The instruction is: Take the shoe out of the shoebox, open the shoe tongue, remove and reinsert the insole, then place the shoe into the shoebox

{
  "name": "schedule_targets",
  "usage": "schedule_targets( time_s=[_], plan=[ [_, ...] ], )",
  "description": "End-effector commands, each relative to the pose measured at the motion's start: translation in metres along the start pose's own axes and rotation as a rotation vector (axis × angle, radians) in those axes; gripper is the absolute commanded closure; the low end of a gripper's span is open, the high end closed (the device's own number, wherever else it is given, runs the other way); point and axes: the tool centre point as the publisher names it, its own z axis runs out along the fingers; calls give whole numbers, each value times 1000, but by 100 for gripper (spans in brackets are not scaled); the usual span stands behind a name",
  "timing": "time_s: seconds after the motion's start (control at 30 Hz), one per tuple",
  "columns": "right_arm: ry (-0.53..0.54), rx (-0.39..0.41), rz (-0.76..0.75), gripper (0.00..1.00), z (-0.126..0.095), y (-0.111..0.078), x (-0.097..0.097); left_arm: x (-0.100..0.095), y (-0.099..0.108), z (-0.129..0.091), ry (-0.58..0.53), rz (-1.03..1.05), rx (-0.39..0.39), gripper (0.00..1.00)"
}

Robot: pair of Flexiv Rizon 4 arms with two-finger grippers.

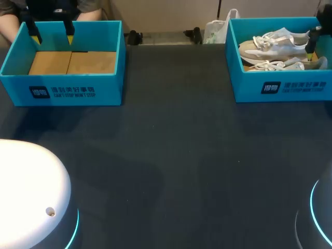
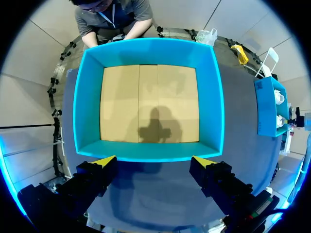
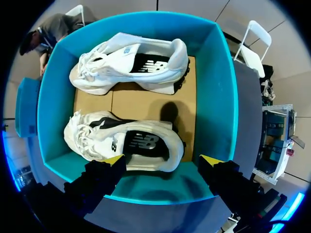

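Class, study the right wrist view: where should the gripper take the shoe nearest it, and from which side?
Probably grip the nearer shoe across its heel collar, coming straight down from above: it lies upright, opening upward, heel nearest the open right gripper, and the shoebox walls block side approaches.

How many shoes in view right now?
2. Both lie in the right blue box: one shoe just ahead of the right claw, the other shoe beyond it by the far wall. The left blue box holds none; nothing looks hidden.
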Motion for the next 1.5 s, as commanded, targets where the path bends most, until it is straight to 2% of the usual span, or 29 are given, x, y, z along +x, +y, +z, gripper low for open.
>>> schedule_targets(
  time_s=[0.03, 0.2, 0.3, 0.33, 0.4, 0.43, 1.1, 1.13, 1.2, 1.23, 1.33, 1.5],
  plan=[
    [10, -5, 3, 6, 9, 2, -5, 0, 0, 0, 0, 0, 0, 0],
    [15, -4, 11, 4, 17, 1, -12, 0, 0, 0, 0, 0, 0, 0],
    [14, -4, 14, 16, 21, 0, -15, 0, 0, 0, 0, 0, 0, 0],
    [16, -5, 15, 14, 23, 0, -16, 0, 0, 0, 0, 0, 0, 0],
    [18, -7, 14, 2, 25, 0, -17, 0, 0, 0, 0, 0, 0, 0],
    [19, -8, 12, 0, 26, 0, -17, 0, 0, 0, 0, 0, 0, 0],
    [24, -13, -9, 0, 53, 6, -20, 0, 0, 0, 0, 0, 0, 0],
    [21, -12, -10, 8, 55, 5, -20, 0, 0, 0, 0, 0, 0, 0],
    [21, -12, -10, 15, 58, 5, -20, 0, 0, 0, 0, 0, 0, 0],
    [21, -11, -8, 13, 59, 5, -20, 0, 0, 0, 0, 0, 0, 0],
    [24, -5, 0, 15, 65, 4, -21, 0, 0, 0, 0, 0, 0, 0],
    [15, 5, 8, 13, 70, 5, -20, 0, 0, 0, 0, 0, 0, 0]
  ],
)
